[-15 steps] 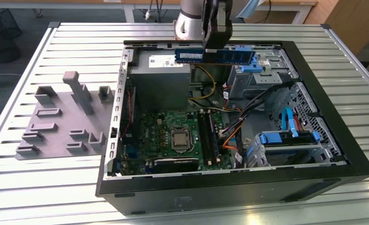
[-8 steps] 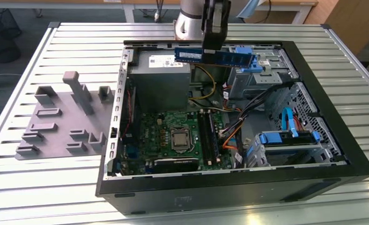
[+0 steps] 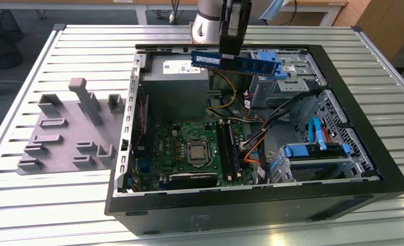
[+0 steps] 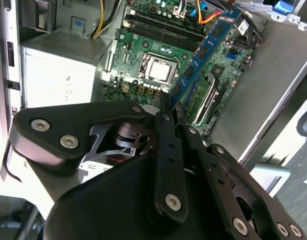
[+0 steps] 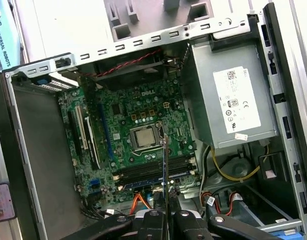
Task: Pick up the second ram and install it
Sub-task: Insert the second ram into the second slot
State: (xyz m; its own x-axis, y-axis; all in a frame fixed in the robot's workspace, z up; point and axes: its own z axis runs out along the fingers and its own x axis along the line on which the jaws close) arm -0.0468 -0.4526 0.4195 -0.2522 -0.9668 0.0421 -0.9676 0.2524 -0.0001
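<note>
second ram: blue stick w/ dark chips, in the air at upper mid of exterior view, roughly level, over far end of the pc case; not in a slot.
gripper: closed on second ram, gripping left of its middle as exterior view shows it; in first wrist view the fingers pinch both flat sides, stick seen edge-on.
motherboard: green, flat on case floor, below the held stick; in second wrist view it lies behind the stick.
psu: grey box, just left of gripper in exterior view.
tray: grey, raised blocks, mid left, beside case on slatted table.
</note>
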